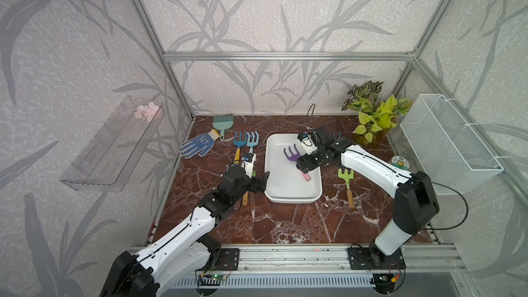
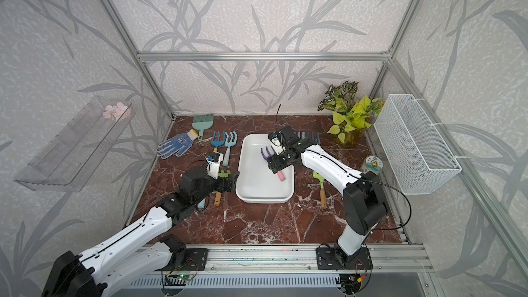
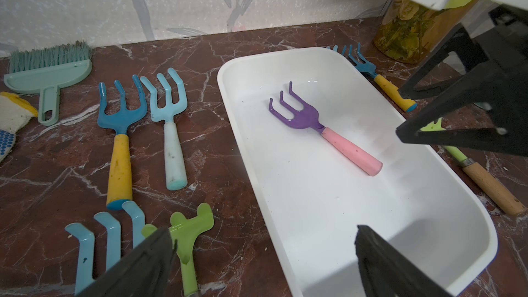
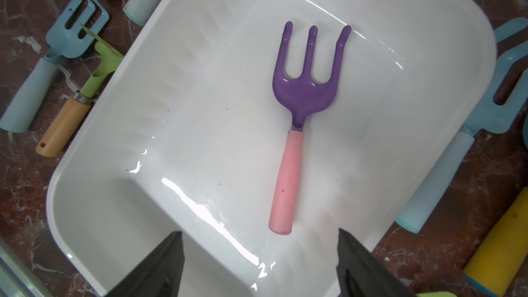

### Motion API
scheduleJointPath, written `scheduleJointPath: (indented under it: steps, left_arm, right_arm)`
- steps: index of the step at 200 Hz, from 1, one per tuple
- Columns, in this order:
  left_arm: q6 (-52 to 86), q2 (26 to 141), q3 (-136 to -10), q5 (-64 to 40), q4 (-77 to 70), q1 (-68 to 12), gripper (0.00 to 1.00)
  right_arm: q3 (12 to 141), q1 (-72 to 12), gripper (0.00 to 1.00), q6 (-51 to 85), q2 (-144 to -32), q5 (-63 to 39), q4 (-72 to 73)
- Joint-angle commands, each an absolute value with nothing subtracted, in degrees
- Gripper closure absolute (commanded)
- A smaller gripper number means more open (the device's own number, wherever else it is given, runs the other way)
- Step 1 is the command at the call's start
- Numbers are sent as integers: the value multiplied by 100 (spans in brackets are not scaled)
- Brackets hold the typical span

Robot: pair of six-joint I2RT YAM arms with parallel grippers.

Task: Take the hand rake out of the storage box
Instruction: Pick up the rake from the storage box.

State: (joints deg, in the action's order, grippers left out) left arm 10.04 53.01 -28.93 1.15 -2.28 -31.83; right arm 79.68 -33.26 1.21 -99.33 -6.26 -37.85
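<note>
Found the hand rake (image 4: 289, 172) lying flat on the floor of the storage box (image 1: 288, 191), purple tines toward the far edge of the table (image 1: 285, 224), pink handle slanting toward the box's near right corner. Saw the box around the middle of the table, long sides running from near edge to far edge.

Caught the right gripper (image 4: 259, 232) low over the right side of the box, above the middle of the rake's handle in both top views, fingers well apart and empty, clear of the handle in the right wrist view.

Noted the left gripper (image 3: 264, 228) hovering at the box's left rim near its near corner, spread as wide as possible, one finger over the box, the other over the table, gripping nothing.

Spotted a dark blue rake (image 1: 238, 142) and a light blue rake (image 1: 253, 140) side by side left of the box, a green rake (image 1: 345, 174) just right of it, a glove (image 1: 197, 146) and a brush (image 1: 223, 122) toward the far left corner, and a plant (image 1: 371, 118) in the far right corner.
</note>
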Motion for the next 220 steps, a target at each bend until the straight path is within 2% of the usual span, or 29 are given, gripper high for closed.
scheduleJointPath:
  steps: [1, 96, 142, 220]
  left_arm:
    - [935, 5251, -2883, 53, -387, -3197, 0]
    - [931, 5300, -2892, 12, -400, -3200, 0]
    - [927, 5300, -2892, 13, -414, -3200, 0]
    - [923, 5330, -2892, -2, -422, -3201, 0]
  right_arm:
    - [8463, -3451, 18, -98, -10455, -95, -4470]
    - [9367, -3609, 29, -12, -11828, 378, -4719]
    - [9620, -3642, 38, 86, -12184, 379, -4845]
    - [9872, -3701, 45, 170, -12558, 186, -5036]
